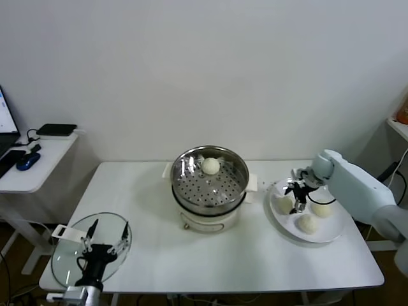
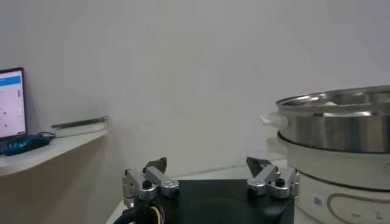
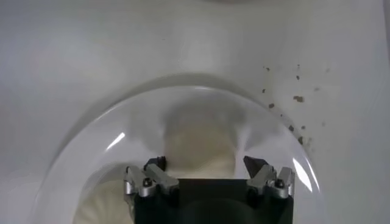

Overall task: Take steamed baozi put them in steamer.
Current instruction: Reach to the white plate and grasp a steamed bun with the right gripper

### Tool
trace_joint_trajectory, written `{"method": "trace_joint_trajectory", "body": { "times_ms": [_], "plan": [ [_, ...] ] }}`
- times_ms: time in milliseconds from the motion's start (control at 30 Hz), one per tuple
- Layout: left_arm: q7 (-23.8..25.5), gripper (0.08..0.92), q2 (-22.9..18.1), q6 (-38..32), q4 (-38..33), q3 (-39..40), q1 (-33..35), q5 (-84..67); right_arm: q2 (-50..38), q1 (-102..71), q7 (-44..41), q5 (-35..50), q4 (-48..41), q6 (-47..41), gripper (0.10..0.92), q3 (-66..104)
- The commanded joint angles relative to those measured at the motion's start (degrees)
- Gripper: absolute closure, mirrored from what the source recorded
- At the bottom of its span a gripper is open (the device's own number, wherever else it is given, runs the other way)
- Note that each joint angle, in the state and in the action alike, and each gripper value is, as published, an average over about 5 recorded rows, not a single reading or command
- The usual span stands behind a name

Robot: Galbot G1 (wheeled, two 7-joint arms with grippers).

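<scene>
The steamer [image 1: 224, 185] is a shiny perforated basket on a white pot base at the table's middle, with one off-white baozi [image 1: 211, 166] at its far side. Three more baozi lie on the white plate [image 1: 278, 224] at the right: one [image 1: 284, 204] on the plate's left, one [image 1: 322, 208] on its right, one [image 1: 308, 223] at the front. My right gripper [image 1: 298, 194] is open just above the left one. In the right wrist view that baozi [image 3: 201, 143] sits between the spread fingertips of the gripper [image 3: 205, 163], untouched. My left gripper [image 1: 102, 245] is open and empty over the glass lid.
A round glass lid [image 1: 70, 261] lies at the table's front left corner. The left wrist view shows the steamer [image 2: 341, 125] close by on one side of the left gripper [image 2: 206, 164]. A side desk [image 1: 32, 169] with a mouse stands at far left. Crumbs [image 3: 297, 98] dot the table beside the plate [image 3: 122, 122].
</scene>
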Motion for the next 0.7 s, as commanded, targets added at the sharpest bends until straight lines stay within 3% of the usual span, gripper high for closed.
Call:
{"method": "trace_joint_trajectory", "body": {
  "times_ms": [33,167,433,700],
  "plan": [
    [-0.02,0.177,-0.06,-0.02,0.06,0.02,0.06,-0.03,0.82,-0.50,-0.51,-0.72,-1.37,0.08,0.203,1.14],
    [-0.03,0.177,-0.08,-0.03,0.09,0.02,0.06,-0.03,0.87,-0.41,-0.70,-0.75,-1.50,0.03,0.211,1.14],
    [-0.05,0.177,-0.10,-0.05,0.14,0.04,0.06,-0.04,0.97,-0.35,-0.88,-0.79,-1.56,-0.03,0.324,1.22],
    [-0.06,0.177,-0.10,-0.09,0.12,-0.12,0.12,-0.08,0.33,0.89,-1.05,0.93,-0.41,-0.33,0.340,0.08]
  ]
}}
